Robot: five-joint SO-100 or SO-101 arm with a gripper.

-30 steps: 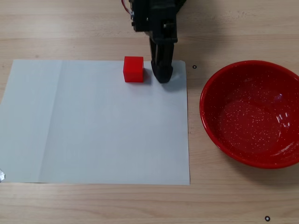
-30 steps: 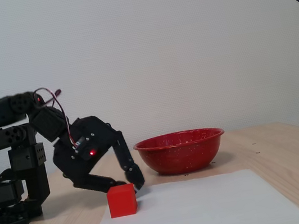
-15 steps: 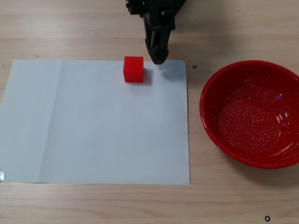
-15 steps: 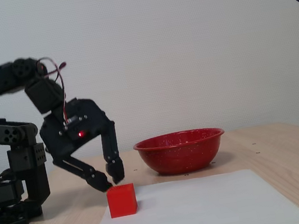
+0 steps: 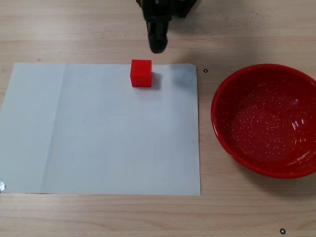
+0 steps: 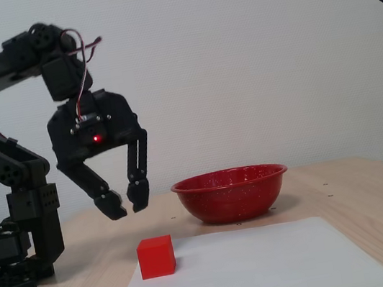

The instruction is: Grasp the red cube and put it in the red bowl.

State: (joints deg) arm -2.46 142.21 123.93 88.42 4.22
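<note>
The red bowl (image 5: pixel 266 121) sits upright near the right edge of the desk (image 5: pixel 98 29) in the top-down fixed view, and its white-speckled inside holds nothing. A white sheet of paper (image 5: pixel 98 133) covers the left and middle of the desk, just beside the bowl without touching it. The red cube (image 5: pixel 141 73) rests on the paper close to its far edge, well apart from the bowl, with bare desk between them. In the side-on fixed view the cube (image 6: pixel 156 256) sits at the sheet's left edge, with the bowl (image 6: pixel 231 194) farther back and to the right. The black gripper (image 6: pixel 128 201) hangs above the cube, fingers pointing down, tips narrowly parted, holding and touching nothing; from above its tip (image 5: pixel 158 44) lies toward the desk's far edge, just beyond the cube
</note>
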